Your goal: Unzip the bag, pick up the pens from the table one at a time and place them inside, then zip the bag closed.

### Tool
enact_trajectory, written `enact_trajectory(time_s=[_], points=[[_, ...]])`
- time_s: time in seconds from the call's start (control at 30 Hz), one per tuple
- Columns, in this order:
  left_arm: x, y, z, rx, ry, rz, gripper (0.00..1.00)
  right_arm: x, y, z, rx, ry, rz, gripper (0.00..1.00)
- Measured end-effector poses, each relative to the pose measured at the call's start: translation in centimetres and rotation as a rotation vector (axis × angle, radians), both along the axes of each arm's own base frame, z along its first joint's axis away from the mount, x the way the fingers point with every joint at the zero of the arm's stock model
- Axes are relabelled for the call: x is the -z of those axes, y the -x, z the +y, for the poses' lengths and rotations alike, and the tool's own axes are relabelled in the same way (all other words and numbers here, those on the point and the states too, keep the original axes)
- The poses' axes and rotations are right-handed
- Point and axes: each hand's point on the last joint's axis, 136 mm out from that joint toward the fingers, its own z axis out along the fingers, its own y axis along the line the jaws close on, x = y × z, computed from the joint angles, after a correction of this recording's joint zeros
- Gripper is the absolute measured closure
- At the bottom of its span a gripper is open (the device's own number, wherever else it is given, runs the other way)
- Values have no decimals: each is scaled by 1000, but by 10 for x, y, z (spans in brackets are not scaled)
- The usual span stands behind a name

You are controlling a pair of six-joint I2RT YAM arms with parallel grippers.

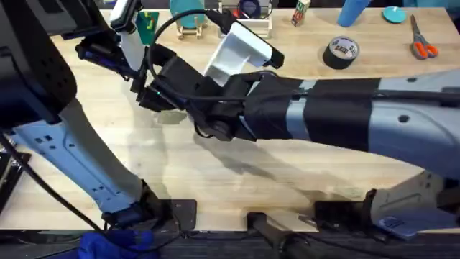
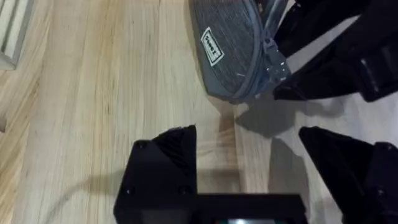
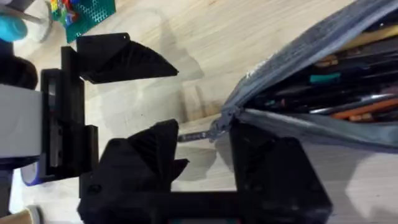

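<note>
The blue-grey bag lies on the table with its zipper open, and several pens lie inside it. Its small metal pull sticks out at the closed end, between the black fingers of my right gripper, which is open around it. From the left wrist view I see the bag's rounded end with the right gripper's fingers on either side of the zipper. My left gripper hovers open just short of that end, holding nothing. In the overhead view the right arm covers the bag.
A black tape roll and orange-handled scissors lie at the back right. A small wooden rack and coloured items line the far edge. A green board lies beyond the left gripper. The near table is bare wood.
</note>
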Motion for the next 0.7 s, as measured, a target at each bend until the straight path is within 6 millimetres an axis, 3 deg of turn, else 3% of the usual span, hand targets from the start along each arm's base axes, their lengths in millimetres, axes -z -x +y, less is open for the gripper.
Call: enact_trajectory(time_s=[0.1,0.3,0.37,0.47,0.63,0.7], points=[[0,0,0,0,0,0,6,4,0,0,1,6,4,549],[0,0,0,0,0,0,6,5,0,0,1,10,6,606],[0,0,0,0,0,0,6,5,-1,0,2,10,6,602],[0,0,0,0,0,0,5,6,-1,-1,3,11,7,492],[0,0,0,-1,3,-1,6,6,-3,-3,13,9,10,485],[0,0,0,-2,3,-1,6,6,-3,-4,17,8,11,531]])
